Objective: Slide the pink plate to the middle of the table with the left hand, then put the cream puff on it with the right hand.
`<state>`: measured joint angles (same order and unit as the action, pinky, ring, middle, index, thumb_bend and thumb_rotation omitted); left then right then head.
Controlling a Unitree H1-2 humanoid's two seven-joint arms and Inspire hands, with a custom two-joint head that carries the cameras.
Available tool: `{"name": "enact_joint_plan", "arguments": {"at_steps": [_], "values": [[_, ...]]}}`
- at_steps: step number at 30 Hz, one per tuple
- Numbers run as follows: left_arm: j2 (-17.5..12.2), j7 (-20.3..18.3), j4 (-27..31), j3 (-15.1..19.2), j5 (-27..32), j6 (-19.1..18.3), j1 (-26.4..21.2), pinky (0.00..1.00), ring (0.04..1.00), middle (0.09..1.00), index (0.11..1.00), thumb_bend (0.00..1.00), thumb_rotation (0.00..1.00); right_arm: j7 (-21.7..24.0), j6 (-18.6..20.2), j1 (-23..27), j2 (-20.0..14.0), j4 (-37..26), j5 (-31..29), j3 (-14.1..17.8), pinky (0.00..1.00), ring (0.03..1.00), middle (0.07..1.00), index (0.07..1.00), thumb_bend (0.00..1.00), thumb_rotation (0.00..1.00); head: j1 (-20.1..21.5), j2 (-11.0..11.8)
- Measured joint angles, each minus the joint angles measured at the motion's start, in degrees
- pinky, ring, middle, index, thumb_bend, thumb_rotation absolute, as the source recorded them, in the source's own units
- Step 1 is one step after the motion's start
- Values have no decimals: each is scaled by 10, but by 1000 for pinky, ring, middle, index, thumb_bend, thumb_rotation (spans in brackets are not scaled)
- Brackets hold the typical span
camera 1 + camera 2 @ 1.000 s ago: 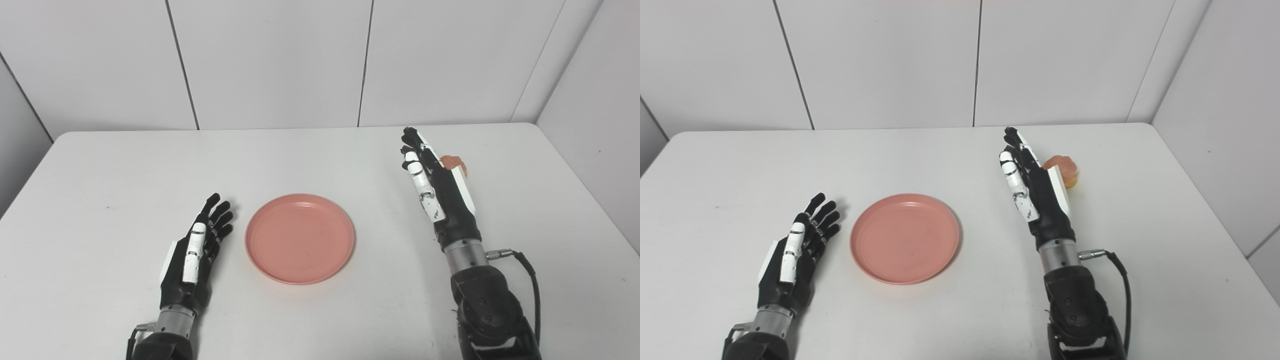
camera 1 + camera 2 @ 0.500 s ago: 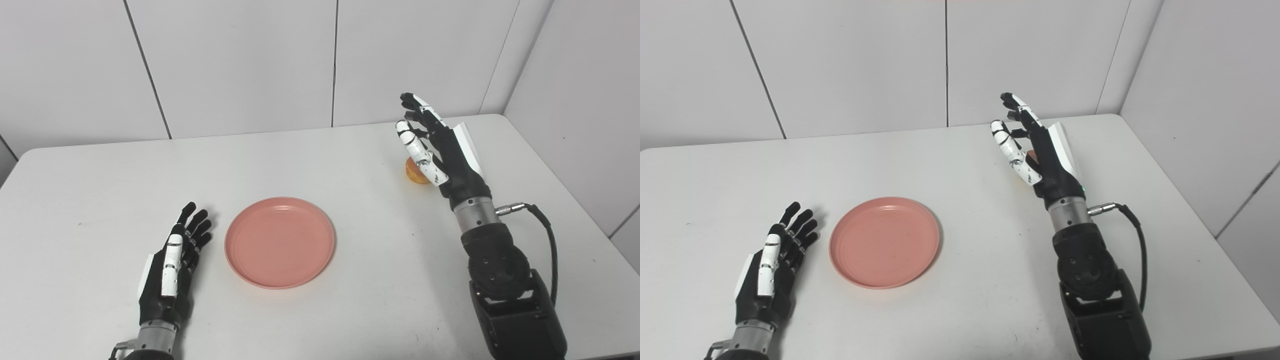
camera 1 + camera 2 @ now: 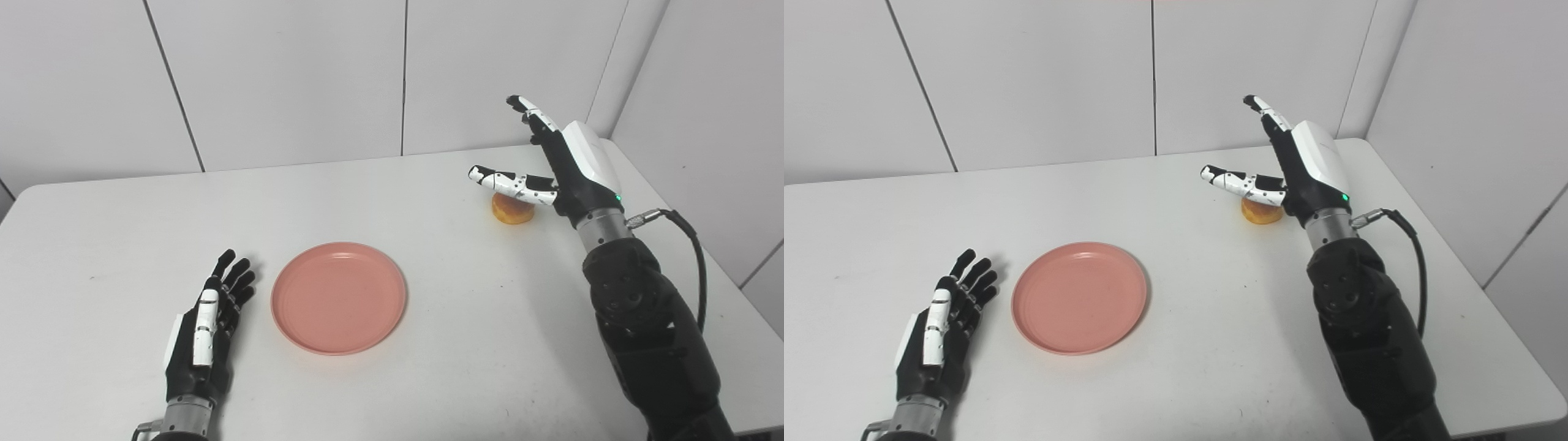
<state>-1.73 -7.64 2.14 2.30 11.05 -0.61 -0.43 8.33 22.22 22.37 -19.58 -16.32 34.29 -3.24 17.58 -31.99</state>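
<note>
The pink plate (image 3: 339, 297) lies flat near the middle of the white table (image 3: 429, 343). My left hand (image 3: 205, 334) rests open on the table just left of the plate, apart from it, holding nothing. The cream puff (image 3: 513, 209), golden brown, sits on the table at the right rear. My right hand (image 3: 566, 162) hovers above it, open, with fingers raised and the thumb stretched left over the puff. The hand hides part of the puff's top. In the right eye view the puff (image 3: 1261, 211) shows under the thumb.
White wall panels (image 3: 306, 79) stand behind the table and a wall (image 3: 723, 122) closes the right side. The table's right edge (image 3: 729, 288) runs near my right forearm. A black cable (image 3: 686, 245) loops from the right wrist.
The camera has shifted. My right hand has risen and moved back over the cream puff, its fingers spreading and the thumb swinging out to the left. The left hand and plate stay put.
</note>
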Motion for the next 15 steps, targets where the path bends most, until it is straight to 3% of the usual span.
{"name": "enact_joint_plan", "arguments": {"at_steps": [15], "values": [[-1,0,7,-2,0,0,7,924,906,910,903,400,1000,15,18,26,-16,82,29,-3,756,871,915,898,806,422,5,-2]]}}
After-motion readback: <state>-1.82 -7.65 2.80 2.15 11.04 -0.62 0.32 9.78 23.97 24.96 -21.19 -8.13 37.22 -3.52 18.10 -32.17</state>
